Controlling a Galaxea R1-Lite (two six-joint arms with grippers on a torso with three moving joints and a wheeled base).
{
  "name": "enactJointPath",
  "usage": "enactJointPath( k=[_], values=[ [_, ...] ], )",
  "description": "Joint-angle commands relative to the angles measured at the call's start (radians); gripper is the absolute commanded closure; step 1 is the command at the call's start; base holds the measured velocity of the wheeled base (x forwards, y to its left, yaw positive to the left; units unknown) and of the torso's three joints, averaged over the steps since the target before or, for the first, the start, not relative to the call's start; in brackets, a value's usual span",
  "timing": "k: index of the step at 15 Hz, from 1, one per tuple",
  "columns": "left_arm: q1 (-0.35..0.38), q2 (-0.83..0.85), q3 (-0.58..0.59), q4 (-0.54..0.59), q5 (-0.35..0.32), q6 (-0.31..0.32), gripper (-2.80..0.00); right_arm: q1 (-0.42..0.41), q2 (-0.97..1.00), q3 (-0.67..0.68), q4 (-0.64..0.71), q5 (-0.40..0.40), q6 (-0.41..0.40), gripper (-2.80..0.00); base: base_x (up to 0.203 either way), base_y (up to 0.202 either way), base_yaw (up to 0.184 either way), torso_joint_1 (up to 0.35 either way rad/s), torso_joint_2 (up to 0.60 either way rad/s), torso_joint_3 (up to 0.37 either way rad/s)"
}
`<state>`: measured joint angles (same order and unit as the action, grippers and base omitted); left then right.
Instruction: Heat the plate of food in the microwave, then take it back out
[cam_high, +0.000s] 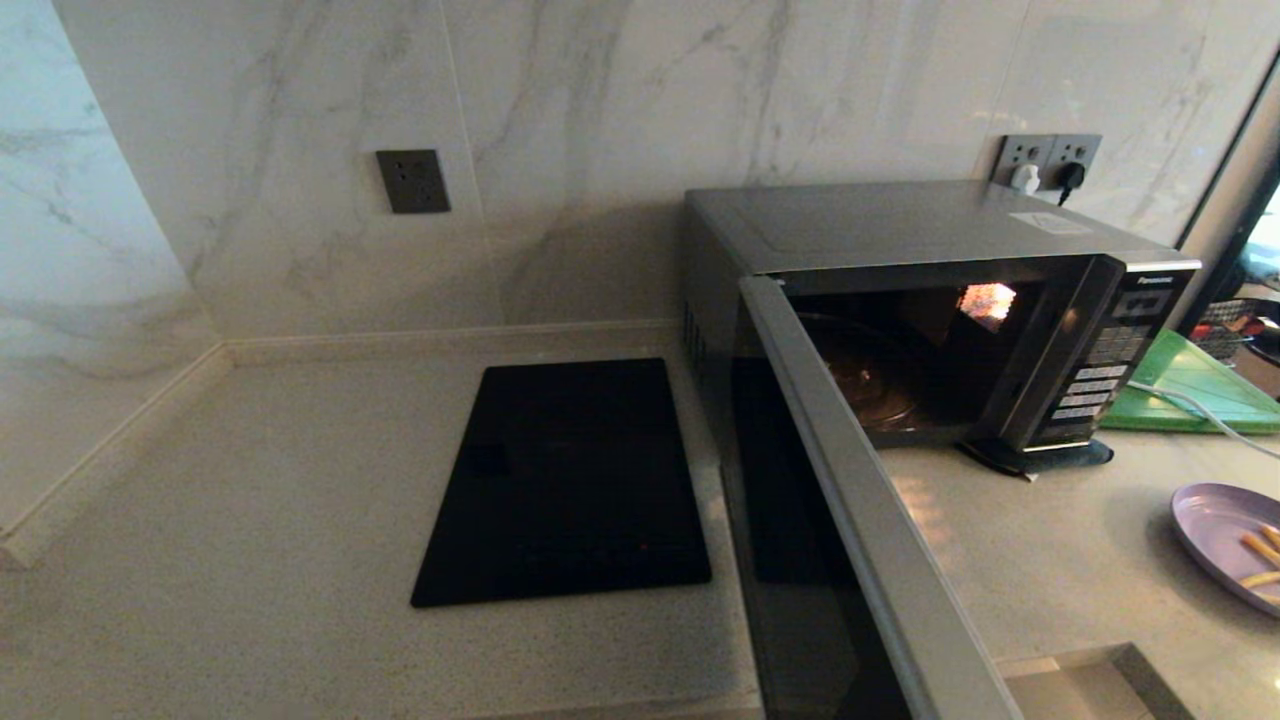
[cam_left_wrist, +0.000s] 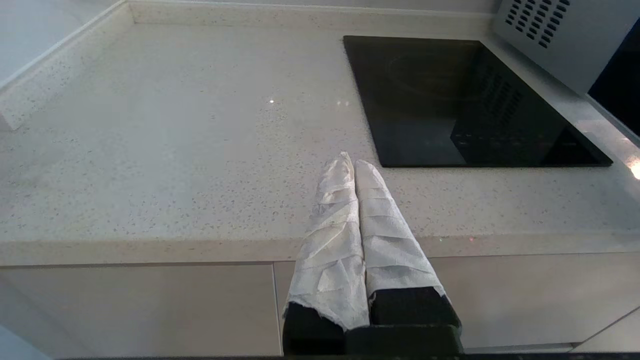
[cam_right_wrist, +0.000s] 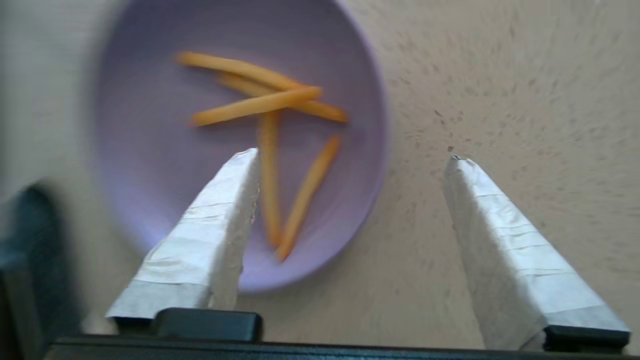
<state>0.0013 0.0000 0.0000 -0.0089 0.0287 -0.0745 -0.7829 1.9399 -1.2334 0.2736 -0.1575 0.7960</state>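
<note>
So the microwave (cam_high: 930, 300) is sitting right of centre in the head view with its door (cam_high: 850, 520) hanging wide open toward the bottom of the frame. The plate of food (cam_high: 1225, 540) is lying on the surface (cam_high: 250, 500) at the far right edge, outside the oven. The right gripper (cam_right_wrist: 352, 162) is hovering over it, fingers spread, one over the plate and one past its rim. The left gripper (cam_left_wrist: 352, 162) is parked near the surface's front edge, fingers pressed together, beside the black cooktop (cam_high: 570, 480).
</note>
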Motion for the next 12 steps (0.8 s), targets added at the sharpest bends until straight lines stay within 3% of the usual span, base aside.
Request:
enactJointPath(
  k=[1, 4, 9, 12],
  values=[
    [0.000, 0.002, 0.000, 0.000, 0.000, -0.001, 0.00, 0.013, -0.165, 0.003, 0.007, 0.041, -0.043, -2.80, 0.000, 0.000, 0.000, 0.000, 0.00, 0.000],
    [0.000, 0.002, 0.000, 0.000, 0.000, -0.001, 0.00, 0.157, -0.313, -0.024, 0.057, 0.076, -0.076, -2.80, 0.000, 0.000, 0.000, 0.000, 0.00, 0.000],
    [0.000, 0.002, 0.000, 0.000, 0.000, -0.001, 0.00, 0.560, -0.509, -0.116, 0.217, 0.078, -0.103, -2.80, 0.000, 0.000, 0.000, 0.000, 0.00, 0.000],
    [0.000, 0.002, 0.000, 0.000, 0.000, -0.001, 0.00, 0.780, -0.563, -0.269, 0.394, 0.078, -0.127, -2.80, 0.000, 0.000, 0.000, 0.000, 0.00, 0.000]
  ],
)
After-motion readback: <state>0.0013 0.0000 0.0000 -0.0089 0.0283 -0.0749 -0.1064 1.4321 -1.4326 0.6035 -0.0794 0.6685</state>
